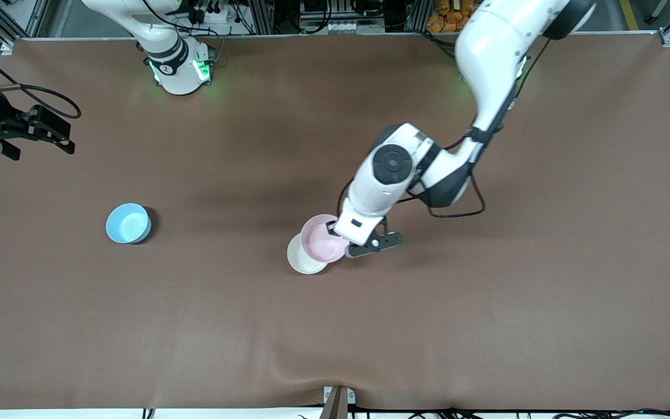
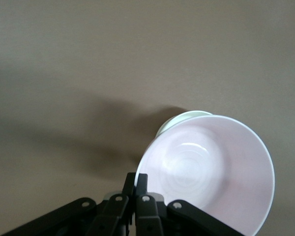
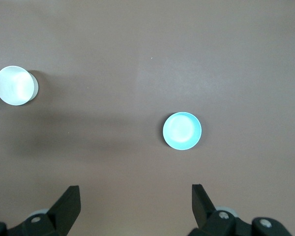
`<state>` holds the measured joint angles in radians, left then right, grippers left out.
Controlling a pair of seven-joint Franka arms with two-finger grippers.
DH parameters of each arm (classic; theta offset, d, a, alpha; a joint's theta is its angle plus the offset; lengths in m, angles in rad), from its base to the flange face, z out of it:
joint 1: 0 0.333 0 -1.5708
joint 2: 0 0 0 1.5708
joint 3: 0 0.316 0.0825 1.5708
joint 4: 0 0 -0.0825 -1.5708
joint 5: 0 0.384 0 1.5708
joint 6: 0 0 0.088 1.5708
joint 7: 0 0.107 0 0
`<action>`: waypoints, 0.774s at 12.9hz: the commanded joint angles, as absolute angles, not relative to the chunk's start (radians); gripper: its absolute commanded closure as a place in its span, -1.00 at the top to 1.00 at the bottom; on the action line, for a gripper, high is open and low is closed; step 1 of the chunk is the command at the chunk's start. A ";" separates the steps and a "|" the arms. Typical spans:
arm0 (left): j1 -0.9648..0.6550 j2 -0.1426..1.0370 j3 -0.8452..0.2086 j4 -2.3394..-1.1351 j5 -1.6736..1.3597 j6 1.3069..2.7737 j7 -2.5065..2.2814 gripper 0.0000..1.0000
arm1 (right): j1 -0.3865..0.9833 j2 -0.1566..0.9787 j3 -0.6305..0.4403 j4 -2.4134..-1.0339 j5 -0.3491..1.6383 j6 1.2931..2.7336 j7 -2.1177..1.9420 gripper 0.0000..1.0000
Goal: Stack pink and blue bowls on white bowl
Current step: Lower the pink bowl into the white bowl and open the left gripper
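The pink bowl (image 1: 322, 237) is held up over the white bowl (image 1: 305, 256), overlapping most of it in the front view, so that only the part of the white bowl nearest the front camera shows. The left pincer (image 1: 335, 231) is clamped tight on the pink bowl's rim, at the edge toward the left arm's end of the counter. In the left wrist view the two fingers (image 2: 136, 189) press together on the rim of the pink bowl (image 2: 209, 172), which is tilted, its inside facing the camera, and a sliver of the white bowl (image 2: 182, 119) peeks out past its rim. Whether the two bowls touch cannot be told.

The blue bowl (image 1: 128, 223) sits upright on the brown counter (image 1: 486, 326), well apart from the other two, toward the right arm's end. The right wrist view looks straight down on this blue bowl (image 3: 182, 131) and also catches the white bowl (image 3: 16, 85) near the picture's edge.

The right pincer (image 1: 50, 131) waits high over the counter's edge at the right arm's end, holding nothing. Its fingers (image 3: 69, 204) stand wide apart.
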<state>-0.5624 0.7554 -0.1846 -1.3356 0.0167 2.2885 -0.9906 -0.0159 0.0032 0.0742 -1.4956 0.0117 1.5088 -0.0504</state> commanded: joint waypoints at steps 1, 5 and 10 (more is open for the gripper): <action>-0.664 0.819 -0.088 -1.281 0.008 2.351 -1.028 -1.00 | -0.032 0.014 0.083 -1.471 0.023 1.496 -0.064 1.00; -0.680 0.856 -0.084 -1.281 0.008 2.431 -1.028 -1.00 | -0.032 0.015 0.083 -1.471 0.023 1.499 -0.064 1.00; -0.686 0.908 -0.080 -1.278 0.008 2.517 -1.026 -1.00 | -0.032 0.014 0.083 -1.471 0.023 1.497 -0.064 1.00</action>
<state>-0.6693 0.8704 -0.0972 -1.3134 0.0167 2.4862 -1.0212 -0.0159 0.0032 0.0741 -1.4955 0.0118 1.5091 -0.0504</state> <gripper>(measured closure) 0.969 0.000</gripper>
